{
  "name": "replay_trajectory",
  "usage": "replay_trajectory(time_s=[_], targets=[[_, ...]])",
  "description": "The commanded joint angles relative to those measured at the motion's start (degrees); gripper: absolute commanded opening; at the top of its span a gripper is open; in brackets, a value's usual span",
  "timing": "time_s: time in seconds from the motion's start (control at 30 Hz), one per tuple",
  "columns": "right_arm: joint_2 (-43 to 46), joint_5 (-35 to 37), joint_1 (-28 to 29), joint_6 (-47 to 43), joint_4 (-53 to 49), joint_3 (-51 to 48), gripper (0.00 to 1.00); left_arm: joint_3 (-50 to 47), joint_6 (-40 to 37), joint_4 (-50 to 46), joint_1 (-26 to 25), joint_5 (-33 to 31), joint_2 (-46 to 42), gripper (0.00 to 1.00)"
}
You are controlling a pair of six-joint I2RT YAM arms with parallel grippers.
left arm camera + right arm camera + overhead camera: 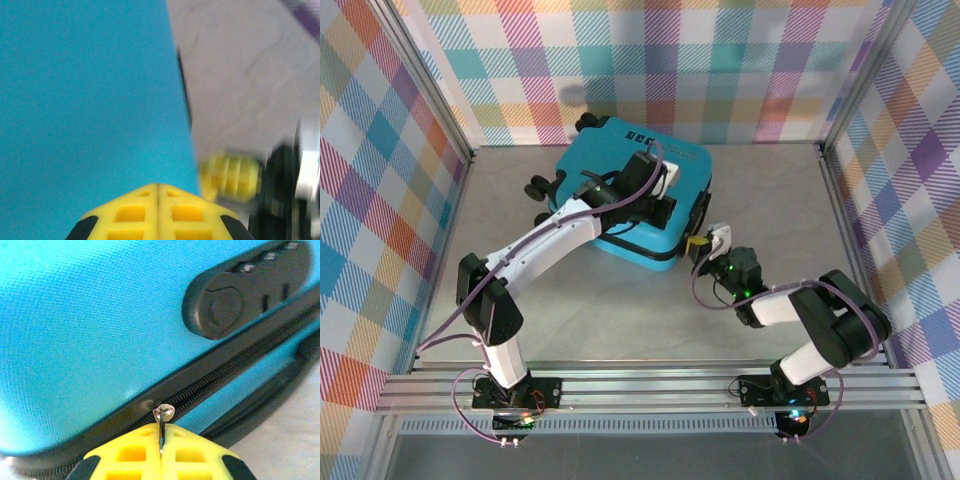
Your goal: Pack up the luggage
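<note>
Pinching thin metal zipper pull (pixel 163 414) on pebbled luggage (pixel 100 315): right end effector (pixel 161 436).

Left arm reached far forward, wrist bent down, left gripper (pixel 158 186) fingers pressed together. Right arm folded low, right gripper (pixel 161 430) pinched on zipper pull (pixel 164 413).

You've got a grey tabletop (pixel 620 310) as the work surface; pastel plaid walls (pixel 740 60) on three sides; ribbed aluminium rail (pixel 650 385) along the near edge.

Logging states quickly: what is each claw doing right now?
Left claw: closed, empty, over the turquoise hard-shell suitcase.
Right claw: closed on the silver metal zipper pull.
</note>
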State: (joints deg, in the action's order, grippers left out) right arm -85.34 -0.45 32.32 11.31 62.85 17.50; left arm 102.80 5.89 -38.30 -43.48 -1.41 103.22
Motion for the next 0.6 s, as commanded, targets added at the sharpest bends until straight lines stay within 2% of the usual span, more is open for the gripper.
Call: replay_trajectory(time_s=[0.0, 0.17, 0.3, 0.37, 0.57], targets=[[5.72, -3.71, 6.05, -2.31, 4.5, -0.52, 0.0, 6.91, -1.58, 2.09, 0.69, -0.45, 4.42, 0.06], [9.57, -2.54, 6.97, -3.01, 1.88, -1.76, 0.0, 21.2, -1.99, 1.73, 0.73, 1.47, 14.66, 0.23], [10.38, -2.98, 6.97, -3.27, 0.3, -1.68, 0.0, 41.71, -2.56, -3.16, 0.75, 4.57, 28.49, 0.24], [9.56, -3.24, 6.95, -3.05, 0.78, -1.68, 0.0, 46.88, -2.11, -1.61, 0.7, 7.19, 33.02, 0.27], [6.05, -5.24, 7.18, -1.32, 3.02, -1.16, 0.0, 41.54, -3.4, 12.63, 0.66, 6.81, 36.11, 0.38]])
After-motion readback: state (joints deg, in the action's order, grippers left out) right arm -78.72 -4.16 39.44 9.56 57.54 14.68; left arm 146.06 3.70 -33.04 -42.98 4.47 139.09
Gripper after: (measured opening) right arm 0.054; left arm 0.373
